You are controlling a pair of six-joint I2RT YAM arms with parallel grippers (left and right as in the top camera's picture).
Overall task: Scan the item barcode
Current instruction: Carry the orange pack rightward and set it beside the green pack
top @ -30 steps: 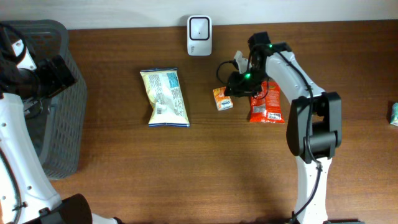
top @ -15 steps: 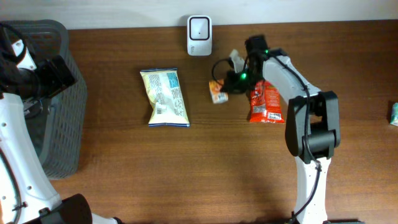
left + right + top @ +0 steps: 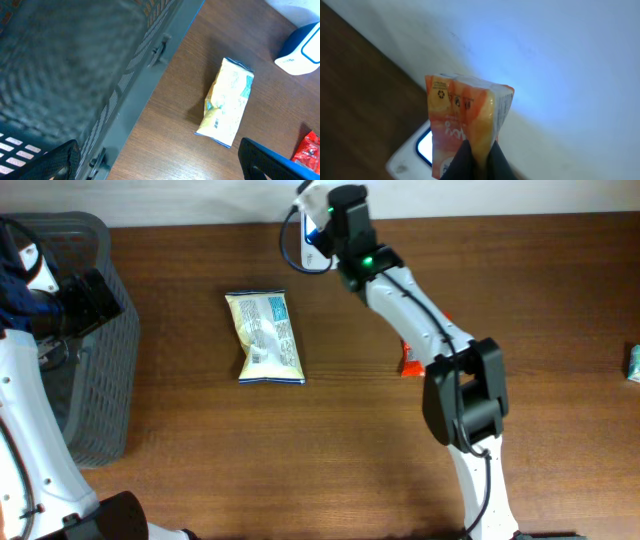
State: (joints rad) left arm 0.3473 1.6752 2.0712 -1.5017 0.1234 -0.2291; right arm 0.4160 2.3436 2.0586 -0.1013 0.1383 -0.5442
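Right gripper (image 3: 476,159): clenched on the lower edge of the orange packet (image 3: 465,115), held upright in the air over the scanner (image 3: 415,150) at the far edge of the table (image 3: 350,460).

Packet markings: we read a recycling mark in a round orange emblem near the top, a row of small dark print beside it, and pale script lower down; none of the wording is legible to us.

Scanner: white body with a blue-lit window; from overhead the right arm covers most of it.

Bag (image 3: 265,337): yellow and white with a blue printed panel, lying flat mid-table, left of the scanner and apart from it. We cannot read its print.

Red packet (image 3: 412,360): flat on the table, largely under the right arm; lettering not legible.

Basket (image 3: 90,330): dark grey mesh, at the left edge.

Small green item (image 3: 634,362): at the right edge, cut off by the frame.

Left gripper (image 3: 155,152): fully released, grasping nothing, above the basket's rim near the left edge.
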